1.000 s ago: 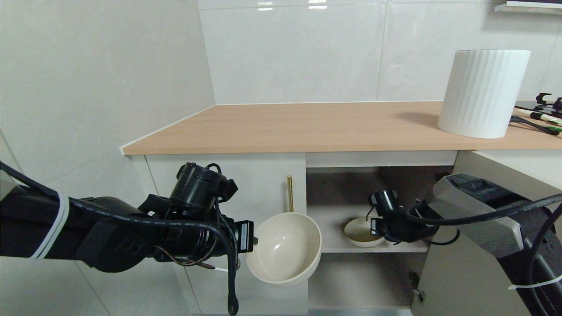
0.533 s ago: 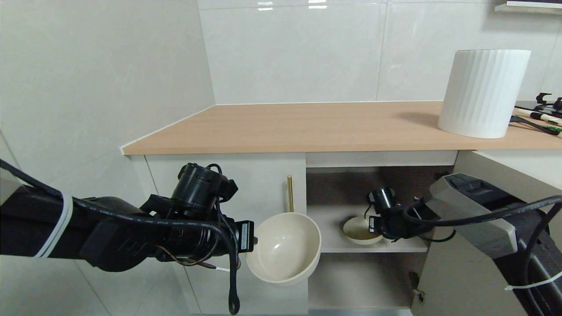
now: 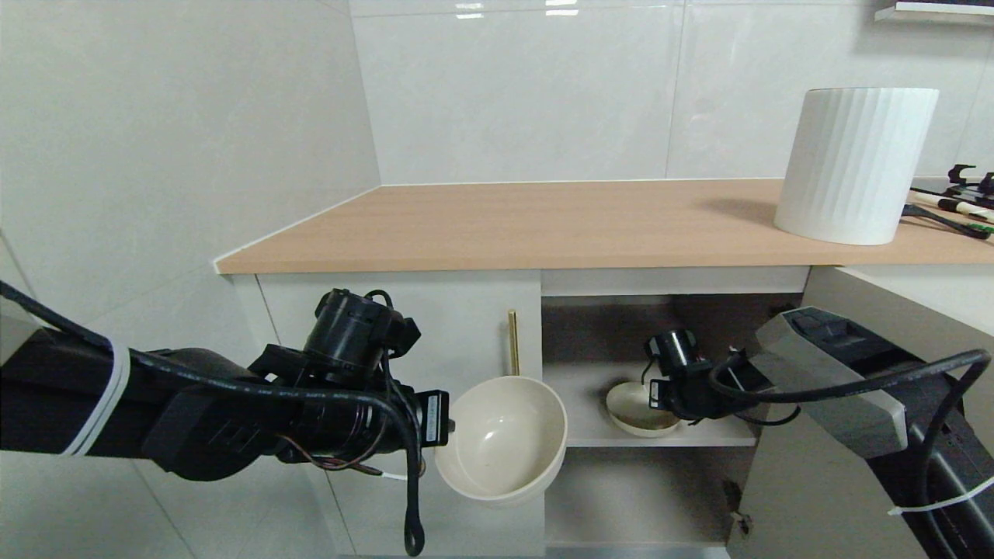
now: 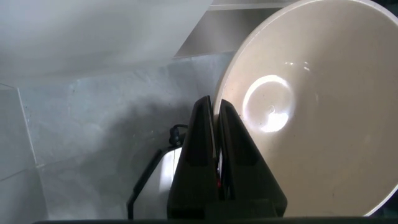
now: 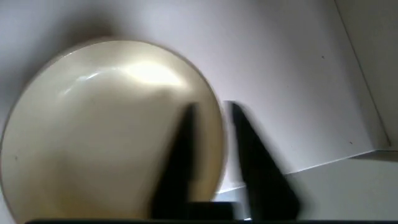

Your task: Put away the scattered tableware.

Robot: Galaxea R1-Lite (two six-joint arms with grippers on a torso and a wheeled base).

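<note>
My left gripper (image 3: 452, 423) is shut on the rim of a cream bowl (image 3: 505, 442), holding it tilted in the air in front of the closed left cabinet door, just left of the cabinet opening. In the left wrist view the fingers (image 4: 202, 134) pinch the bowl (image 4: 311, 106) at its edge. My right gripper (image 3: 658, 401) is inside the open cabinet, over the middle shelf (image 3: 586, 425). It is opening at the rim of a cream plate (image 3: 630, 405), which is low on the shelf. One finger (image 5: 183, 143) lies inside the plate (image 5: 106, 130), the other outside.
A gold handle (image 3: 512, 341) runs down the closed door's edge beside the bowl. The right cabinet door (image 3: 792, 497) stands open under my right arm. On the wooden counter (image 3: 543, 225) stand a white ribbed container (image 3: 854, 163) and several utensils (image 3: 951, 206) at the far right.
My right gripper has shifted a little to the left along the shelf and has begun to let go of the plate. The left arm and the bowl have stayed put.
</note>
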